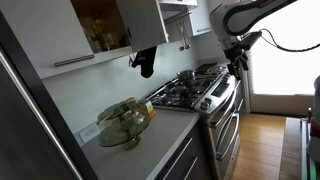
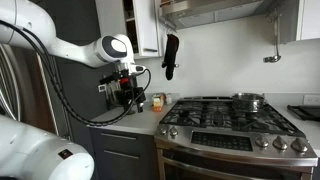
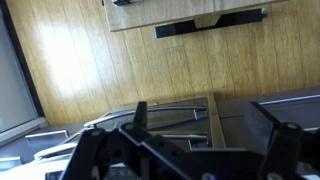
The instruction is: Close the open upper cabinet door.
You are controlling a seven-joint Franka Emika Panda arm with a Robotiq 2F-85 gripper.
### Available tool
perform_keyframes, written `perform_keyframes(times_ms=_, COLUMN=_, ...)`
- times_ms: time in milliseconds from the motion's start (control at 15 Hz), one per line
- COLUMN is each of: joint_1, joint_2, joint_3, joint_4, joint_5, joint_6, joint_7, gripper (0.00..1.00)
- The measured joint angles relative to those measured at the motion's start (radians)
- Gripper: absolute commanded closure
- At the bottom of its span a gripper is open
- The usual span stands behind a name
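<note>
A tall, flat, plain white upper cabinet door [image 1: 141, 22] stands swung out from its wall cabinet, leaving the brown wood-coloured cabinet interior [image 1: 100, 26] exposed beside it; in an exterior view the same door [image 2: 148, 26] appears high on the wall with a narrow brown gap along its edge. Next to the opening is a neighbouring white cabinet door with a long horizontal metal bar handle [image 1: 76, 60]. A black oven mitt [image 1: 145, 63] hangs just below the open door, in front of the pale wall. Under it runs a pale grey countertop [image 1: 160, 130], carrying a greenish glass dish [image 1: 125, 122]. Beside the dish sits a stainless-steel gas stove with black grates [image 2: 230, 118], and a small metal pot [image 2: 250, 100] rests on a rear burner. A metal range hood [image 2: 215, 10] hangs above the stove. The white robot arm [image 2: 75, 50] reaches in, and its dark tool [image 2: 125, 95] hangs lower than the door, well apart from it and touching nothing. In the wrist view the tool [image 3: 205, 120] shows its two dark fingers [image 3: 140, 112] spread wide with nothing between them, above a light wooden floor [image 3: 70, 60] and the stove's front handles.
</note>
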Motion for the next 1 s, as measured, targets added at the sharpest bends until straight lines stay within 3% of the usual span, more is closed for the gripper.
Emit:
perform_keyframes(times_ms=600, joint_1=0.003, joint_2=0.001, joint_3=-0.006, joint_4=0.011, joint_5=0.025, joint_6=0.032, joint_7=0.035, gripper=0.0)
perform_keyframes(times_ms=1000, joint_1=-0.001, joint_2=0.018, joint_3=-0.036, joint_4=0.206, joint_5=0.191, joint_6=0.068, joint_7=0.157, gripper=0.0)
